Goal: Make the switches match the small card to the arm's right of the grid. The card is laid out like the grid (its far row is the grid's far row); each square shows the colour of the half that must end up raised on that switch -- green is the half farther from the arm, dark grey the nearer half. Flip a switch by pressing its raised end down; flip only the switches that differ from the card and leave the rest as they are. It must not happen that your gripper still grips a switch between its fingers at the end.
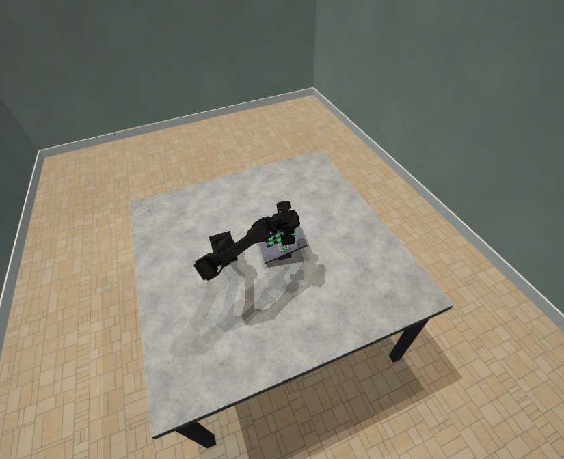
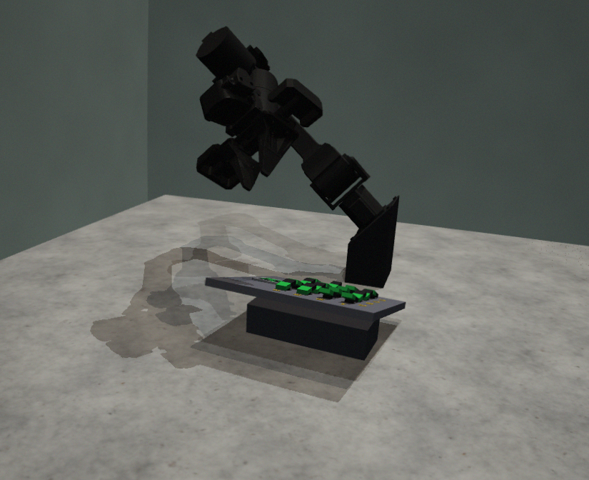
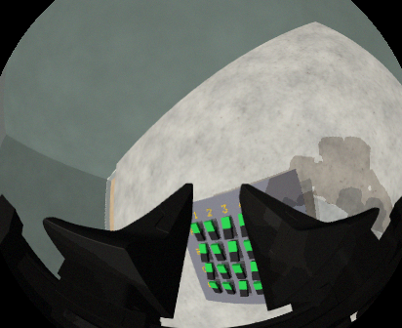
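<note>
Top view: table carries black arm, reaching over switch panel near table centre; switch states too small to read.
Exterior view: panel sits on dark block, tilted; green and dark rocker switches on top. Gripper held high, well apart from panel.
Wrist view: fingers narrowed, not together, nothing between. Switch grid visible through gap, below. Card not discernible.
</note>
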`<state>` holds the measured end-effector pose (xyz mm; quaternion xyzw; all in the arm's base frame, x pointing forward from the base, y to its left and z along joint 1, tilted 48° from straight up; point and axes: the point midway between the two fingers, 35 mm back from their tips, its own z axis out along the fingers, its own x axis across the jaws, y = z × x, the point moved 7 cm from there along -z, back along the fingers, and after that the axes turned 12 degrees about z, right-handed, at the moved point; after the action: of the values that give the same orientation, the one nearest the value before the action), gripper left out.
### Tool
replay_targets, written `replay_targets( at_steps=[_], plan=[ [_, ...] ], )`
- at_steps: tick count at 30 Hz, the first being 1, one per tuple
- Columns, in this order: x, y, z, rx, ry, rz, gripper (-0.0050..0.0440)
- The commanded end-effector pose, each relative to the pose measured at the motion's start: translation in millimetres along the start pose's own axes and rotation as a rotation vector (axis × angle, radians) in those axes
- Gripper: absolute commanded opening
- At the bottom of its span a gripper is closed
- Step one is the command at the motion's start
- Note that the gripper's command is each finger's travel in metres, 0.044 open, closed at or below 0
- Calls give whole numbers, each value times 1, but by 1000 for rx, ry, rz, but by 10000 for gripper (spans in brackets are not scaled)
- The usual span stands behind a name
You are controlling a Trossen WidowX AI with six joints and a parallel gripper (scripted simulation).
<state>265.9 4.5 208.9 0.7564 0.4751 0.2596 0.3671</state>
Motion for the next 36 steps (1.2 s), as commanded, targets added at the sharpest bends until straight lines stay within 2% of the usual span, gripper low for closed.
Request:
replay_targets(
  at_steps=[1, 2, 4, 5, 6, 9, 12, 21, 25, 36],
  plan=[
    [-4, -19, 9, 115, -167, -70, 64],
    [-6, -25, 11, 149, -219, -98, 40],
    [-6, -25, 11, 149, -219, -98, 40],
    [-11, -36, 10, 214, -287, -153, 16],
    [-13, -42, 13, 237, -370, -199, 0],
    [-20, -55, 13, 303, -519, -324, 0],
    [-27, -63, 8, 364, -629, -448, 0],
    [-32, -67, 12, 368, -639, -459, 0],
    [-51, -77, 24, 367, -639, -460, 0],
    [-51, -77, 24, 367, -639, -460, 0]
  ],
)
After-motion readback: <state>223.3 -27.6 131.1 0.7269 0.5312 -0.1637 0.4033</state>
